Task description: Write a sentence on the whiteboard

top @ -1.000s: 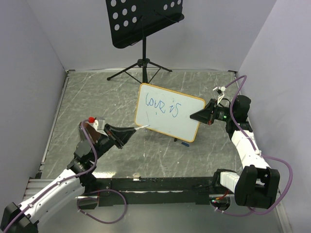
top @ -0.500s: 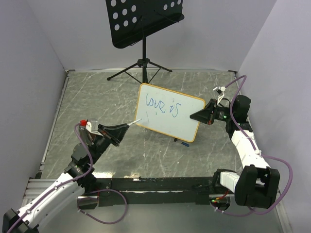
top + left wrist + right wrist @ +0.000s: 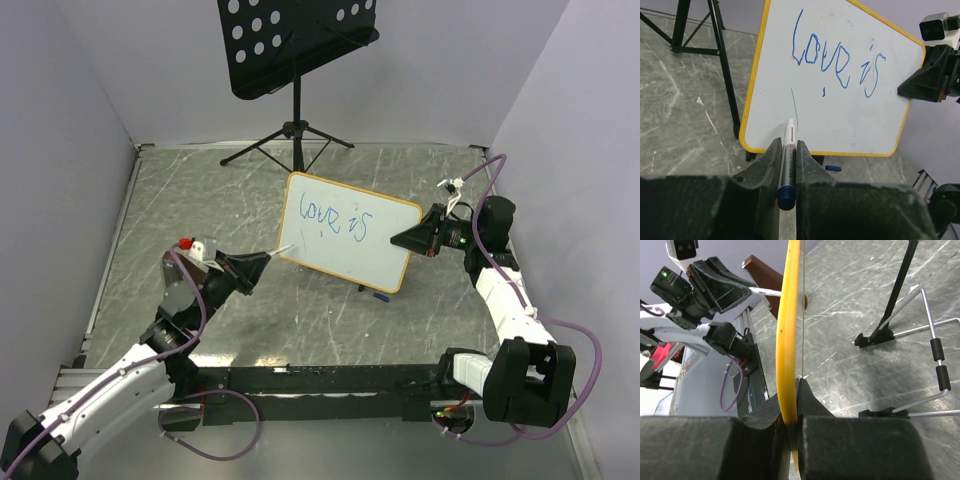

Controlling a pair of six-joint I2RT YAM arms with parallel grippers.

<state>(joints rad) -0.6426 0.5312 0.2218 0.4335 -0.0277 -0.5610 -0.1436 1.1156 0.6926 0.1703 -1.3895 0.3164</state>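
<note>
Nearest, lower left of the top view: left end effector (image 3: pixel 786 145) is clamped on the marker (image 3: pixel 787 165). The barrel lies along the groove between the jaws, blue rear end toward the wrist, white tip sticking out forward. Likely reason: a lengthwise grip lets the arm steer the tip like a pen.

The tip points at the lower left part of the whiteboard (image 3: pixel 350 255), under the first word. I cannot tell whether it touches. A faint thin stroke stands just above the tip.

The whiteboard stands tilted on the tabletop (image 3: pixel 190 200), mid-frame, writing face toward the left arm. The sentence (image 3: pixel 837 62) reads only "love is", in blue, upper half of the board. The lower half is blank, so my judgement is that the second line comes next. A small blue cap (image 3: pixel 833 168) lies on the tabletop just under the board's lower edge.

Right of centre: right end effector (image 3: pixel 790 407) is closed on the board's yellowish frame at its right edge, presumably bracing the board against the marker's push.

Farthest, top of frame: black music stand (image 3: pixel 297 40), not involved.

Against the earliest frame: the marker tip is now further left, still near the board's lower left corner. Board, right arm and writing are unchanged.
</note>
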